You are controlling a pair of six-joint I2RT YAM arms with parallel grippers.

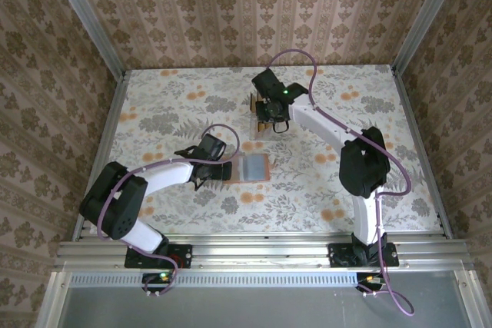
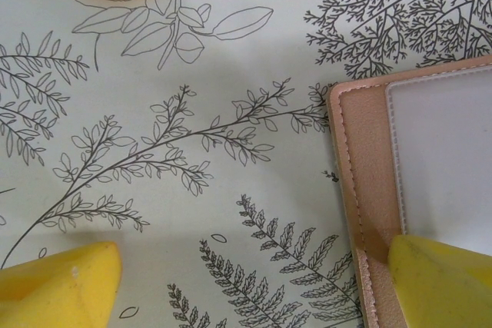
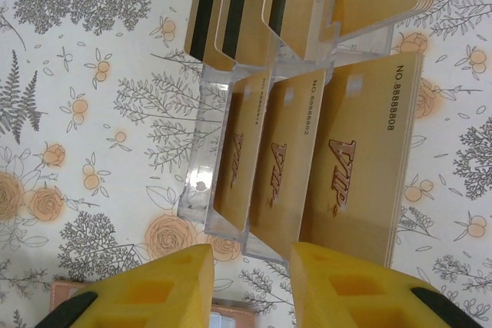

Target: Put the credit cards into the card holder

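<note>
The card holder (image 1: 250, 168) lies open and flat on the table, salmon with a greyish clear pocket (image 2: 446, 151). My left gripper (image 1: 218, 167) hovers at its left edge, open wide; one yellow fingertip (image 2: 61, 286) is over bare table and the other (image 2: 442, 278) over the holder's (image 2: 365, 190) stitched border. Several golden credit cards (image 3: 361, 151) marked VIP stand in slots of a clear stand (image 3: 206, 160). My right gripper (image 3: 252, 270) sits just in front of them, open a little, with nothing between its fingers. From above, that gripper (image 1: 274, 119) is over the stand (image 1: 261, 126).
The table is covered with a floral-print cloth (image 1: 177, 105) and enclosed by patterned walls with metal rails (image 1: 108, 124). A corner of the card holder (image 3: 231, 317) shows below the right gripper's fingers. Open table lies left and right of the two arms.
</note>
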